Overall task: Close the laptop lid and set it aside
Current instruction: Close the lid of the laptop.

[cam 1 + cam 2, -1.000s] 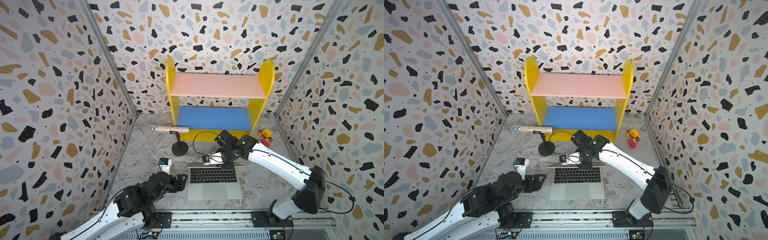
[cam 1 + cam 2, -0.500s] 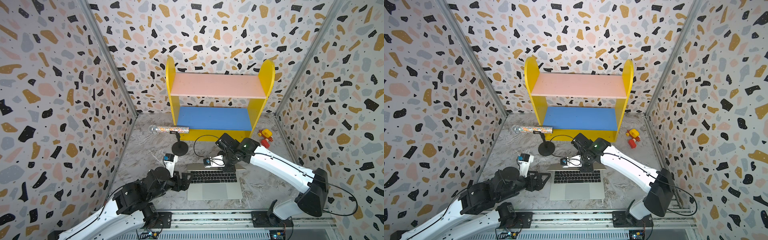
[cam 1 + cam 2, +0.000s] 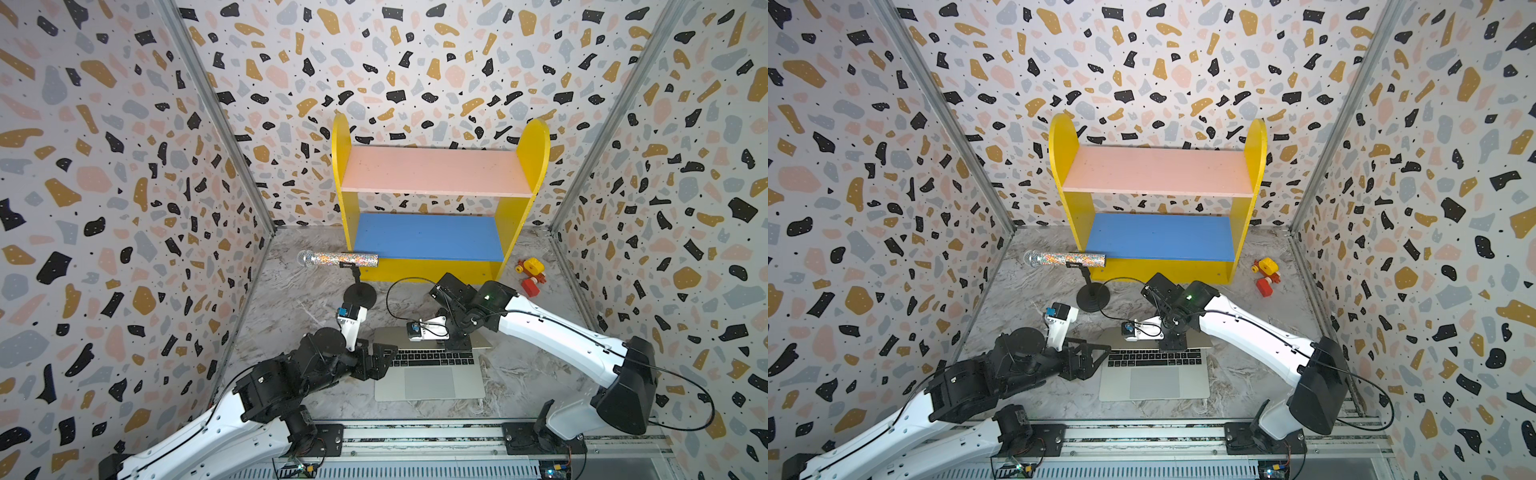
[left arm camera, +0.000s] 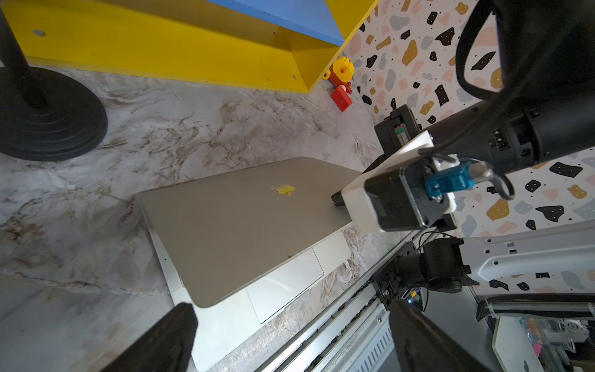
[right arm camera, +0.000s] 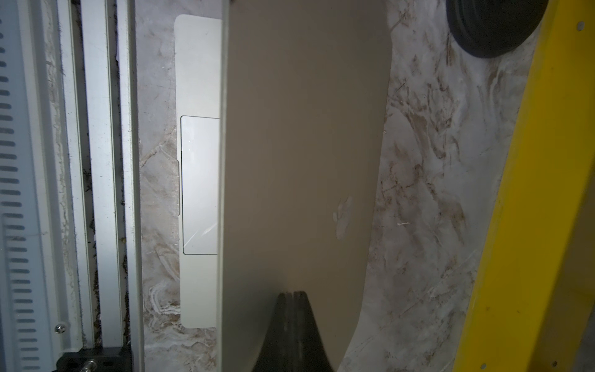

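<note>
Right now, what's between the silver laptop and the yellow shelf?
Marbled tabletop and, at the left, the microphone stand's round black base separate the silver-grey laptop lid from the yellow wooden shelf, shown in the left wrist view.

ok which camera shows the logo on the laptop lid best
The left wrist view: the logo shows clear and pale yellow on the lid. The right wrist view shows it faint and stretched. Neither top view shows it.

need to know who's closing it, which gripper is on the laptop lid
The right gripper: its shut fingertips rest on the laptop lid. The left gripper stands open at the left edge of the laptop, off the lid.
</note>
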`<move>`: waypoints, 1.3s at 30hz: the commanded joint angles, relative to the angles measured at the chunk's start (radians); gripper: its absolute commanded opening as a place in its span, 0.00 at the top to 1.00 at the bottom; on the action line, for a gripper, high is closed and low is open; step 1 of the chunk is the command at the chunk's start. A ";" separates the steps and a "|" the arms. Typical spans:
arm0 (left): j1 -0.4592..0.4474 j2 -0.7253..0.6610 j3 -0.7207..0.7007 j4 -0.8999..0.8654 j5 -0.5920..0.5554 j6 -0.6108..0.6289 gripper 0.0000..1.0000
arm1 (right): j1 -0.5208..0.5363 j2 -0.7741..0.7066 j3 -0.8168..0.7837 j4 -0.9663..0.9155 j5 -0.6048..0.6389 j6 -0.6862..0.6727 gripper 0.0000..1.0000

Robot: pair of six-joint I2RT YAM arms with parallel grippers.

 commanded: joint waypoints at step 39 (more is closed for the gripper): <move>-0.001 -0.059 -0.031 0.000 -0.045 -0.050 0.03 | 0.069 -0.013 -0.150 0.003 -0.029 0.186 1.00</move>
